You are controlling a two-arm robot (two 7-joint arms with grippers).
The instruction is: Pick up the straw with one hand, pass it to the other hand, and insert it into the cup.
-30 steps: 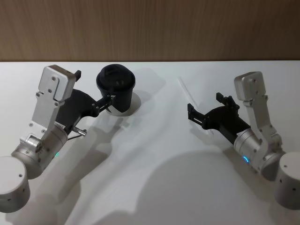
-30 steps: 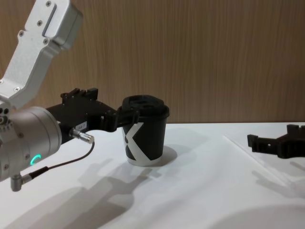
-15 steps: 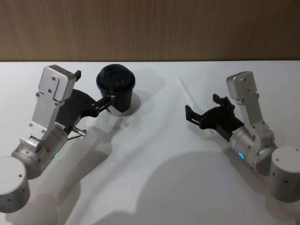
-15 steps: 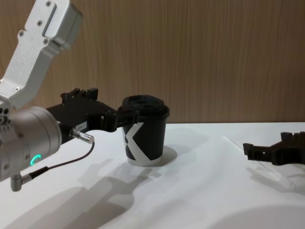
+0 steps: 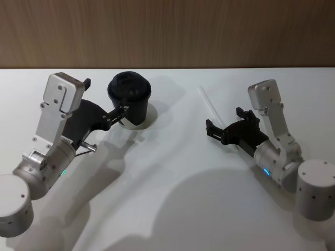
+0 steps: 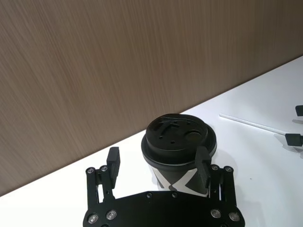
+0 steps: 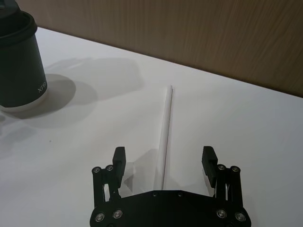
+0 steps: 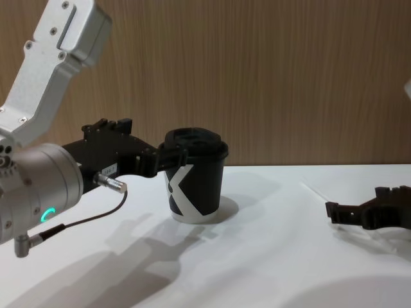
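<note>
Right gripper (image 7: pixel 164 157): low over the white table (image 5: pixel 172 172) on the robot's right side, jaws spread wide, nothing held. Its two black fingers (image 7: pixel 119 156) stand either side of the near part of the straw (image 7: pixel 166 123), clear gap on both sides, no contact seen. In the chest view the gripper sits close to the tabletop at the right edge.

Straw: lies flat on the table, straight, white. Near end runs under and between the right gripper's fingers; far end points away towards the back of the table, angled slightly towards the robot's left in the head view. Well apart from the cup.

Left gripper (image 6: pixel 158 159): on the robot's left side, reaching forward at about lid height, jaws wide apart, holding nothing. One finger stands clear of the cup; the other overlaps the cup's side in the left wrist view, and I cannot tell whether it touches. Thin dark cable (image 8: pixel 83 221) with metal plug hangs below its silver wrist.

Cup (image 5: pixel 129 94): upright on the table, black lid on, white X mark facing the robot, just ahead of the left gripper's fingers.

Farthest back: brown wood-grain wall (image 5: pixel 167 31) along the table's rear edge.
</note>
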